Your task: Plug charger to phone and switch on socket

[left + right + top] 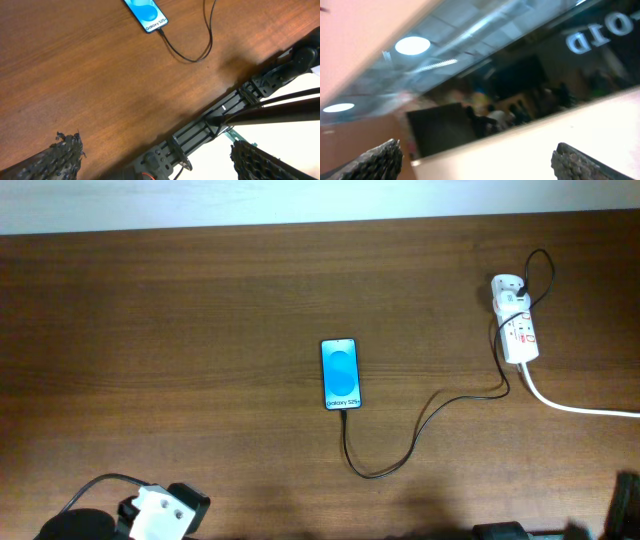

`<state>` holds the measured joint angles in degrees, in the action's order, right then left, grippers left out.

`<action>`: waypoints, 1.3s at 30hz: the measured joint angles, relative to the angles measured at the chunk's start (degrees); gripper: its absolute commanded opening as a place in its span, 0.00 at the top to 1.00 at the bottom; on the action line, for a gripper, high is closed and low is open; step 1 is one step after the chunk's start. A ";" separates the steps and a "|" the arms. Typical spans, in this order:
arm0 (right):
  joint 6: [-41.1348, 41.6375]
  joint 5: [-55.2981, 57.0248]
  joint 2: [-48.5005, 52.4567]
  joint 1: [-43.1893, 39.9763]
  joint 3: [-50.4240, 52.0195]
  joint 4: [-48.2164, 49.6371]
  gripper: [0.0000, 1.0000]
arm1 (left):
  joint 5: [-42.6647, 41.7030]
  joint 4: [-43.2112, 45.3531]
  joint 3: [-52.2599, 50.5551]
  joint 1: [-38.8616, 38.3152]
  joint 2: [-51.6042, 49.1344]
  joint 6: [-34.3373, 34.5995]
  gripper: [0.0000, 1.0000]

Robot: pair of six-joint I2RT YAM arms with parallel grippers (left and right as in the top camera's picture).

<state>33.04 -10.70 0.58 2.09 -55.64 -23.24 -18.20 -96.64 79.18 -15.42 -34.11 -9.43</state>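
The phone [340,374] lies flat mid-table, blue screen lit. The thin black charger cable [420,430] runs from the phone's near end, loops right and goes up to the white socket strip [517,325] at the far right; its tip sits at the phone's bottom edge. In the left wrist view the phone [146,12] and charger cable [200,55] show at the top. My left gripper [157,162] is open and empty at the table's near-left edge. My right gripper [477,160] is open and empty, pointing away from the table at the room.
The socket's thick white cord [580,408] runs off the right edge. The left arm's base [160,515] sits at the near-left edge. A metal frame rail [225,110] runs along the table's near edge.
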 measured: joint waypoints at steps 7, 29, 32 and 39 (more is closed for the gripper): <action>-0.09 7.28 0.37 -0.07 31.19 13.11 0.02 | 0.00 -0.07 -0.02 -0.02 0.00 0.00 0.01; -24.61 7.85 0.22 -0.07 55.04 19.28 0.02 | 0.00 -0.04 0.00 0.00 0.00 0.00 0.01; -27.10 7.89 0.22 -0.07 55.04 19.28 0.01 | 0.00 -0.04 -0.02 0.00 0.00 0.00 0.01; -32.44 7.89 0.22 -0.07 55.04 19.26 0.01 | 0.00 -0.04 0.00 0.00 0.00 0.00 0.01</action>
<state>0.60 -2.81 0.80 2.02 -0.60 -3.99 -18.20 -96.68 79.18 -15.42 -34.11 -9.43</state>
